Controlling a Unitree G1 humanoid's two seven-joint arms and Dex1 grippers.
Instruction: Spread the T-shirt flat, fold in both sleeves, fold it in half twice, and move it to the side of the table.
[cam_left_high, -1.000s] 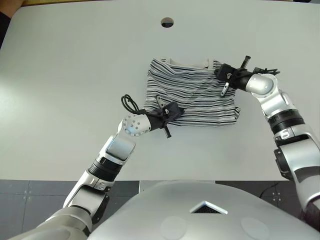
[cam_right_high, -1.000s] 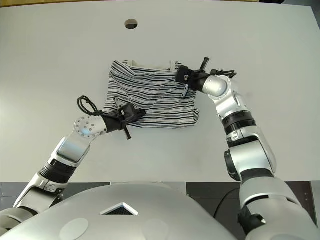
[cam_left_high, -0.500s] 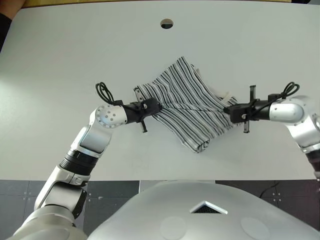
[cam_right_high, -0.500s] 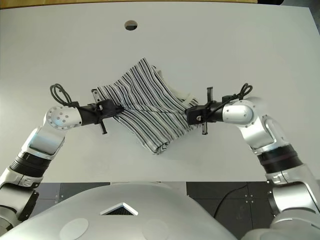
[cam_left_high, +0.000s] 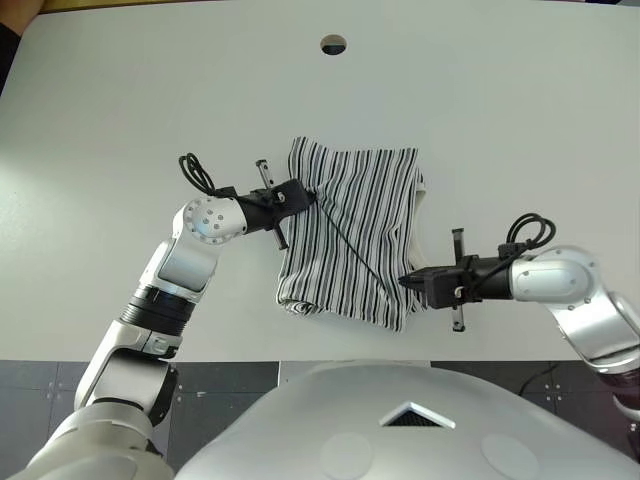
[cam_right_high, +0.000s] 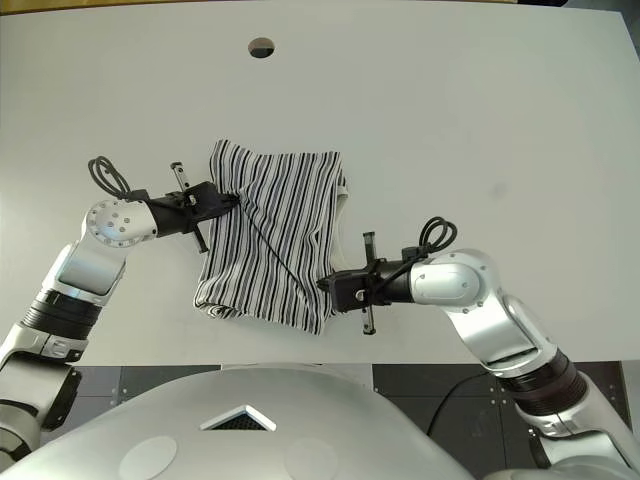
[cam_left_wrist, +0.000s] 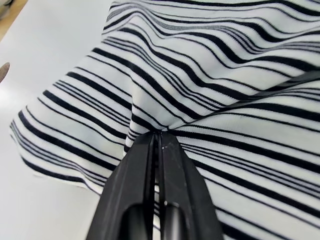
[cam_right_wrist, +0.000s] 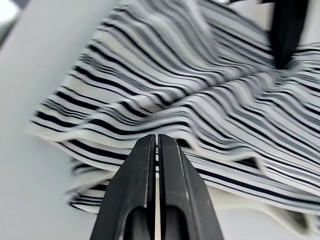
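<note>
Though it is bunched rather than spread flat, the black-and-white striped T-shirt (cam_left_high: 350, 230) lies as a rough rectangle on the white tabletop (cam_left_high: 520, 110), a little toward six o'clock from the middle. Its stripes run roughly from twelve to six o'clock. The hem at six o'clock is doubled over into a soft roll, and a strip of plain white fabric peeks out along the three o'clock edge. A thin dark line crosses the cloth on the diagonal, from the ten o'clock corner down to the four o'clock corner.

At the ten o'clock corner the left gripper (cam_left_high: 305, 194) has its fingers (cam_left_wrist: 172, 165) pressed together on the fabric, and the stripes pucker into the tips. The left arm comes in from eight o'clock.

At the four o'clock corner, close to the tabletop's near edge, the right gripper (cam_left_high: 408, 281) is clamped on the shirt's edge, its fingers (cam_right_wrist: 140, 175) closed tight with folds of cloth rippling away from them. The right arm comes in from three o'clock.

Well apart from the shirt, at twelve o'clock, a small round hole (cam_left_high: 333, 44) sits in the tabletop near its far edge.
</note>
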